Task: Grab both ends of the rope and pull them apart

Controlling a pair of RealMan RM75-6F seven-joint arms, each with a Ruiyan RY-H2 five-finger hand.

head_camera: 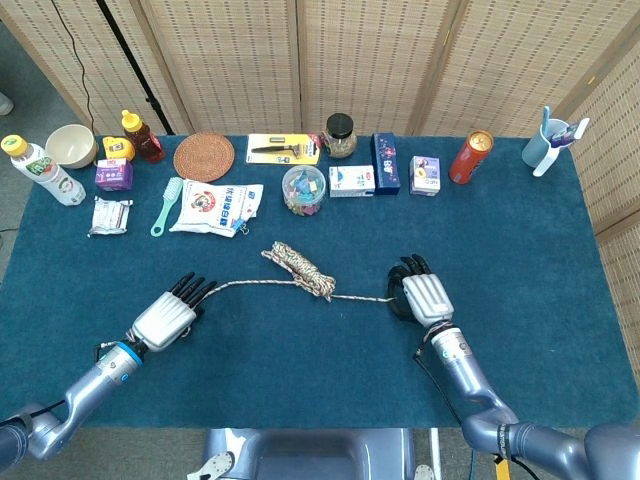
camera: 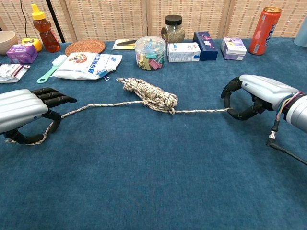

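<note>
The speckled rope lies across the blue table, with its coiled bundle in the middle. One strand runs left under the straight fingers of my left hand. There the thumb hooks around it, and a short tail trails out beneath. The other strand runs nearly straight to my right hand, which pinches the rope's end between its curled thumb and a finger. Both hands rest low on the table.
Along the back stand a clip jar, small boxes, a glass jar, a can, a snack bag, a brush, a woven mat, bottles and a bowl. A cup stands at the far right corner.
</note>
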